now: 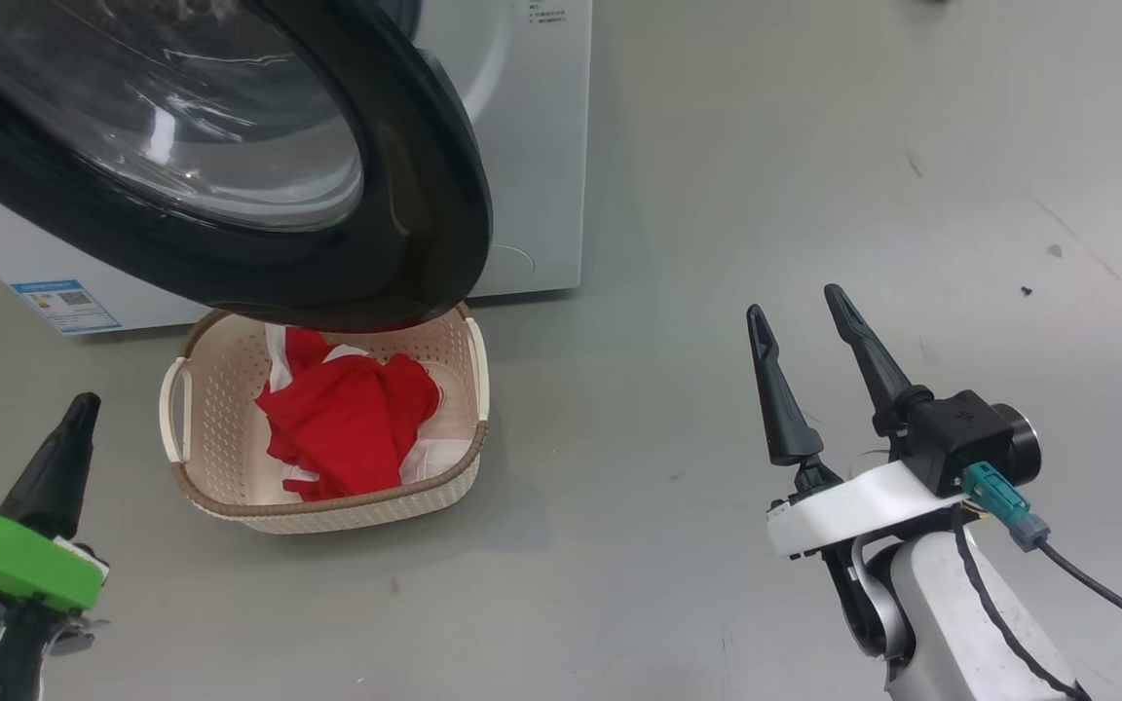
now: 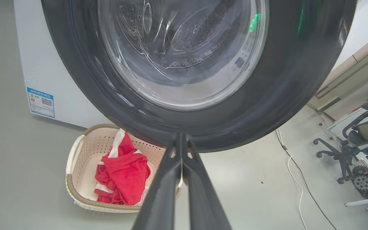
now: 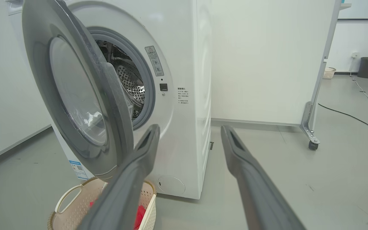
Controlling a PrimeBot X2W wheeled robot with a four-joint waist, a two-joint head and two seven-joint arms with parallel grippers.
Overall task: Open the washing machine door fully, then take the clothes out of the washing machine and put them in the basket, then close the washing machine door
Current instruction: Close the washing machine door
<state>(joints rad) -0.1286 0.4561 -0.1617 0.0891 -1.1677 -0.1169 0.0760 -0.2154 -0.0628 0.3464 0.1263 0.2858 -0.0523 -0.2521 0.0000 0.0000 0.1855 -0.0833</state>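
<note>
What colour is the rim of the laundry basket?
Brown, woven-look, on a cream basket; the head view shows it best.

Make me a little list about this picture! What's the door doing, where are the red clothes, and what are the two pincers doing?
door: open, swung out over the basket's back edge
washer: white, steel drum showing behind the door
clothes: red and white, bunched up in the basket
basket: on the floor in front of the washer
left pincer: shut, holding nothing
right pincer: open, holding nothing, off to the basket's right
left to do: shut the door
</note>
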